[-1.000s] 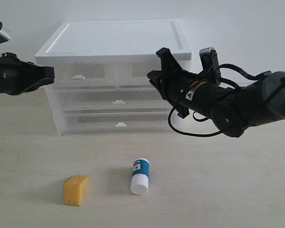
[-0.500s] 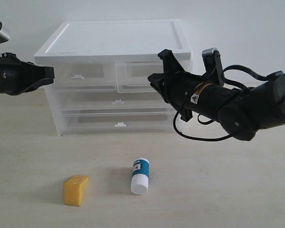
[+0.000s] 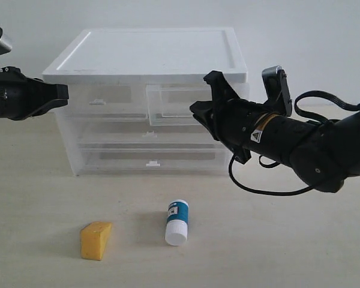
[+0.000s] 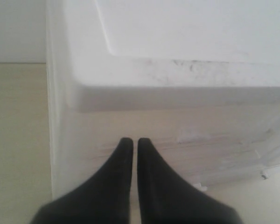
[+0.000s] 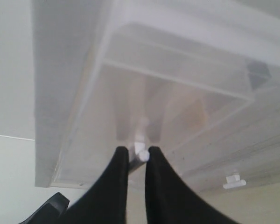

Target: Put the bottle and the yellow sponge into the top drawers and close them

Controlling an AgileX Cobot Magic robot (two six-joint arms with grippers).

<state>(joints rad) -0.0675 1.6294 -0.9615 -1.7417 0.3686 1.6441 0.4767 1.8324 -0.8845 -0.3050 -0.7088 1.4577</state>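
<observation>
The white bottle [image 3: 177,222] with its teal label and the yellow sponge [image 3: 96,240] lie on the table in front of the white-topped chest [image 3: 150,54]. My right gripper [image 3: 196,108] is shut on the small tab handle [image 5: 141,154] of the right top drawer [image 3: 174,105], which stands partly pulled out; the right wrist view looks into the drawer [image 5: 177,88]. The left top drawer [image 3: 99,96] is closed. My left gripper [image 3: 66,91] is shut and holds nothing, level with the chest's left top corner; the left wrist view shows its jaws [image 4: 131,141] together before the chest's side.
Two full-width drawers [image 3: 150,135] sit closed below the top pair, one with its handle [image 5: 234,181] showing in the right wrist view. The right arm's body [image 3: 300,144] and cable hang over the table right of the chest.
My right gripper has drawn back toward the front and right with the handle in its jaws, and the right top drawer has slid out. The left arm, bottle and sponge have not moved.
</observation>
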